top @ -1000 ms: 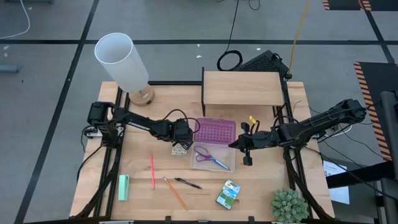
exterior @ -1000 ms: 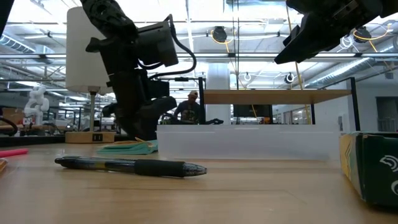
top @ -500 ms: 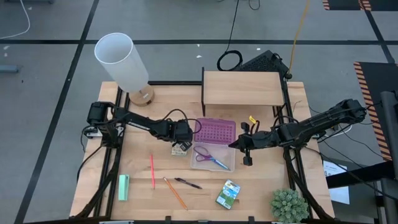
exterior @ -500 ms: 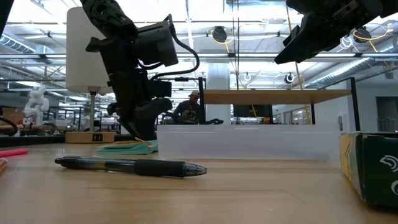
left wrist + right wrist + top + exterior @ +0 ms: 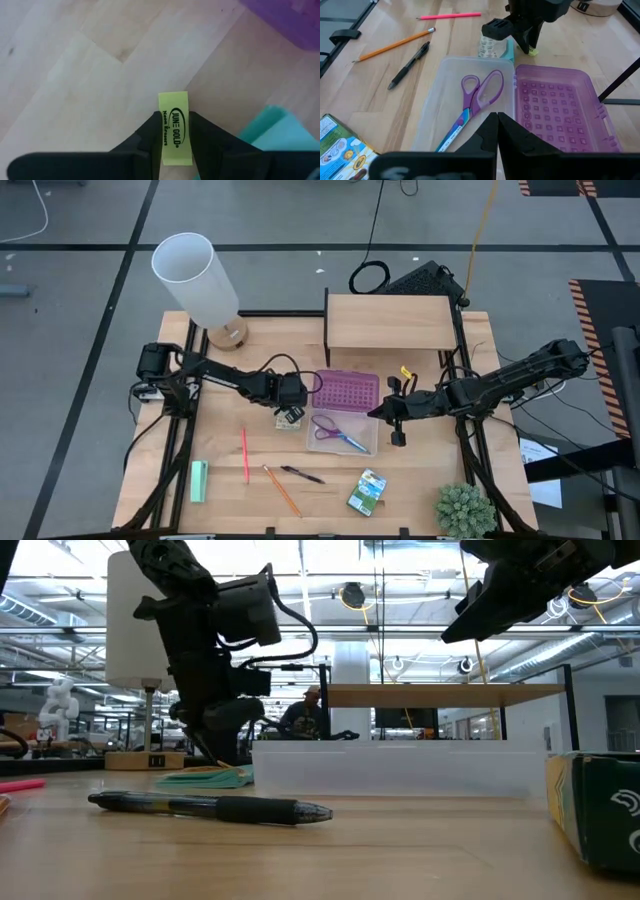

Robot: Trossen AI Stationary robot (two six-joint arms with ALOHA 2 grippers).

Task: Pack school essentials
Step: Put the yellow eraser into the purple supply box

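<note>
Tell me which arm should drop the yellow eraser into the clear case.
Left. The left gripper is shut on the yellow eraser just beside the clear case. The right gripper waits at the case's other side, fingers shut and empty.

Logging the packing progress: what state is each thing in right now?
case: open, lid folded flat beside it
scissors: blades shut, lying in the case
eraser: clamped between the fingers
left hand: shut on the eraser
right hand: shut, empty, above the case
pen: loose on the table
red pencil: loose on the table
orange pencil: loose on the table
crayon box: lying flat on the table
</note>
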